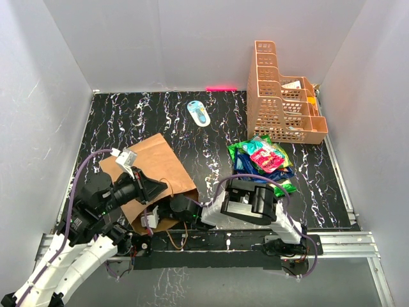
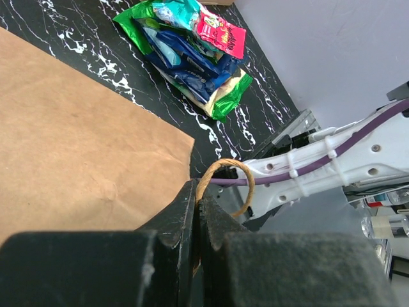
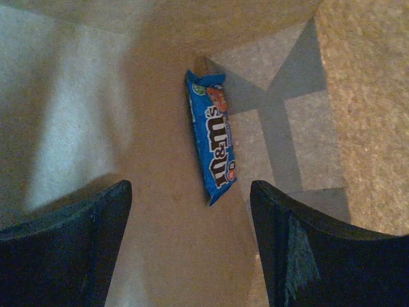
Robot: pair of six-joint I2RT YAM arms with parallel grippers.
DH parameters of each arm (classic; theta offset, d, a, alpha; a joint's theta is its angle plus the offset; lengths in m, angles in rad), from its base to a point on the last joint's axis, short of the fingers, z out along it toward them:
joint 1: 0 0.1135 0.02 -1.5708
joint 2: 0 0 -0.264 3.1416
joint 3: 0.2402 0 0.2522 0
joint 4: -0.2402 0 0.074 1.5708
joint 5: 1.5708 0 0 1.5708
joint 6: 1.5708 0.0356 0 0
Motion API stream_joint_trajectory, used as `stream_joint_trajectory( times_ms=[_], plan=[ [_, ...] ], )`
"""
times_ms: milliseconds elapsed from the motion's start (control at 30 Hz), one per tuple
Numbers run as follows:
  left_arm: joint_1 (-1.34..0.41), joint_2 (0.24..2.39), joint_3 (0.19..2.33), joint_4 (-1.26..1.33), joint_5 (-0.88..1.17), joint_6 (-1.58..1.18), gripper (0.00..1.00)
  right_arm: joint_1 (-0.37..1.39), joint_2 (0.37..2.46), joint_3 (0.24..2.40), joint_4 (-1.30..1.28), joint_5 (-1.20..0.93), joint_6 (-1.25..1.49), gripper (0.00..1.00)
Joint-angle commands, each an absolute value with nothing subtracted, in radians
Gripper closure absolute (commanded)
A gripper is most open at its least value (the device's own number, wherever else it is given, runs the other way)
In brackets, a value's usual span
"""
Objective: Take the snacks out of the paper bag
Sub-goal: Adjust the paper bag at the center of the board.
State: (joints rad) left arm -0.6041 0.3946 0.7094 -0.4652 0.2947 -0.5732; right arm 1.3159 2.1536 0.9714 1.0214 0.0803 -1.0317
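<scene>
Brown kraft paper bag (image 1: 153, 160) is lying flat on the black marbled table (image 1: 160, 115) in the top view. The left gripper (image 1: 158, 188) is sitting at the bag's mouth edge. The right gripper (image 1: 179, 208) is reaching into the mouth just beside it, tips hidden by paper. A snack pile (image 1: 265, 160) is lying on the far side of the right arm, well apart from both grippers, with an orange basket (image 1: 284, 102) beyond it.

Left wrist: left gripper (image 2: 198, 201) jaws are pressing together, clamping the bag by its handle. The twisted handle (image 2: 227, 185) is looping out just past the tips. The snack pile (image 2: 192, 51) is sitting far ahead of them.

Right wrist: the right gripper (image 3: 190, 236) is hanging inside the bag with jaws wide apart, gripping nothing. A blue M&M's packet (image 3: 214, 144) is lying on the bag floor just ahead of the tips, between them, touching neither finger.
</scene>
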Motion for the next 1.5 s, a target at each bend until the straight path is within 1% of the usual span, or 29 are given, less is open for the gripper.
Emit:
stream_joint_trajectory(
  times_ms=[0, 100, 233, 300, 367, 467, 600, 767, 867, 967, 1100, 1200, 1333, 1467],
  plan=[
    [-0.605, 0.388, 0.750, -0.452, 0.321, -0.536, 1.00, 1.312, 2.208, 1.068, 1.042, 0.114, -1.080, 0.23],
    [-0.604, 0.380, 0.753, -0.442, 0.325, -0.534, 1.00, 1.311, 2.240, 1.117, 1.011, 0.134, -1.112, 0.23],
    [-0.604, 0.403, 0.784, -0.416, 0.299, -0.525, 1.00, 1.312, 2.212, 1.086, 1.014, 0.198, -1.076, 0.23],
    [-0.605, 0.438, 0.806, -0.401, 0.256, -0.516, 1.00, 1.309, 2.195, 1.064, 1.023, 0.249, -1.072, 0.23],
    [-0.605, 0.481, 0.815, -0.343, 0.263, -0.501, 1.00, 1.304, 2.172, 1.038, 1.028, 0.311, -1.062, 0.23],
    [-0.604, 0.584, 0.837, -0.247, 0.283, -0.504, 1.00, 1.284, 2.120, 0.976, 1.032, 0.347, -1.033, 0.23],
    [-0.604, 0.763, 0.872, -0.063, 0.369, -0.541, 1.00, 1.246, 2.023, 0.870, 1.073, 0.423, -1.008, 0.23],
    [-0.609, 1.020, 0.970, 0.121, 0.526, -0.581, 1.00, 1.183, 1.864, 0.709, 1.064, 0.470, -0.998, 0.23],
    [-0.618, 1.118, 1.037, 0.178, 0.593, -0.597, 1.00, 1.177, 1.766, 0.642, 1.025, 0.491, -1.003, 0.23],
    [-0.642, 1.161, 1.068, 0.205, 0.649, -0.596, 1.00, 1.215, 1.684, 0.608, 0.960, 0.468, -0.984, 0.24],
    [-0.676, 1.104, 1.012, 0.109, 0.663, -0.518, 1.00, 1.324, 1.668, 0.600, 0.948, 0.443, -0.958, 0.24],
    [-0.676, 0.959, 0.912, -0.053, 0.562, -0.444, 1.00, 1.379, 1.719, 0.597, 1.005, 0.378, -0.951, 0.24],
    [-0.676, 0.720, 0.797, -0.238, 0.411, -0.405, 1.00, 1.389, 1.833, 0.639, 1.079, 0.331, -0.960, 0.23],
    [-0.676, 0.593, 0.738, -0.292, 0.361, -0.419, 1.00, 1.360, 1.903, 0.696, 1.105, 0.300, -0.988, 0.22]
  ],
)
